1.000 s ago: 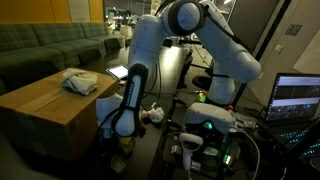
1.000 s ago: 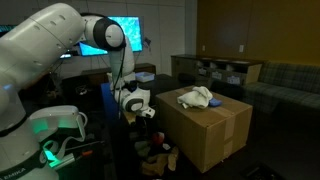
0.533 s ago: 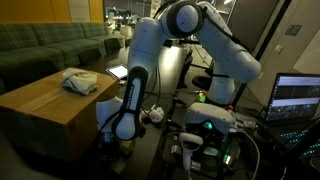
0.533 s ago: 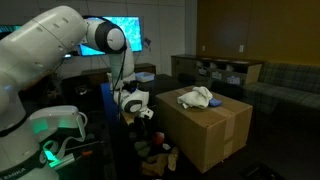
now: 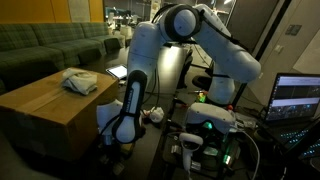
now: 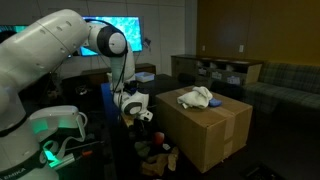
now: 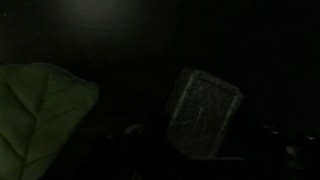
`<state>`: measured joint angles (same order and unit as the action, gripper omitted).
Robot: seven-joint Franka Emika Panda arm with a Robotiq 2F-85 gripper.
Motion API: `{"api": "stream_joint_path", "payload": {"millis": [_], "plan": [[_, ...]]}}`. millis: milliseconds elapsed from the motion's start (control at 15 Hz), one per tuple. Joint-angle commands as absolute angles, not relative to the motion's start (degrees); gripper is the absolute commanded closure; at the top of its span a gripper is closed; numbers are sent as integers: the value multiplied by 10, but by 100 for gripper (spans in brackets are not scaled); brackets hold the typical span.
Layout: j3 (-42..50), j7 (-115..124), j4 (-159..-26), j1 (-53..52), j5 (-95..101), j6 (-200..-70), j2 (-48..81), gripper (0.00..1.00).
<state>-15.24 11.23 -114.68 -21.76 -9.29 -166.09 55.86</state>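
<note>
My arm bends down beside a cardboard box (image 5: 45, 108) (image 6: 215, 130), and the gripper (image 5: 120, 140) (image 6: 141, 116) hangs low in the dark gap between the box and the robot's base. The wrist view is almost black. A dim grey rectangular object (image 7: 203, 112) lies tilted just below the gripper, with a green leaf-shaped thing (image 7: 40, 115) to its left. My fingers do not show against the dark, so I cannot tell how the jaws stand or whether they touch anything.
A crumpled pale cloth (image 5: 80, 82) (image 6: 197, 97) lies on top of the box. Small items (image 6: 160, 155) clutter the table by the box. A laptop (image 5: 295, 98), a green-lit control unit (image 5: 210, 128) and a sofa (image 5: 50, 45) stand around.
The arm's elbow has shifted a little while the wrist stays low beside the box. Cloth and box have not moved.
</note>
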Motion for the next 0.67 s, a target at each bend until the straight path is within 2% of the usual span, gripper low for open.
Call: {"api": "stream_joint_path", "payload": {"millis": [0,133,600], "plan": [[-155,111,-1143,-220,-89,-1667,554,49],[-152,113,-1147,-226,-87,-1663,544,63],[-140,123,-1177,-250,-82,-1645,482,65]]}}
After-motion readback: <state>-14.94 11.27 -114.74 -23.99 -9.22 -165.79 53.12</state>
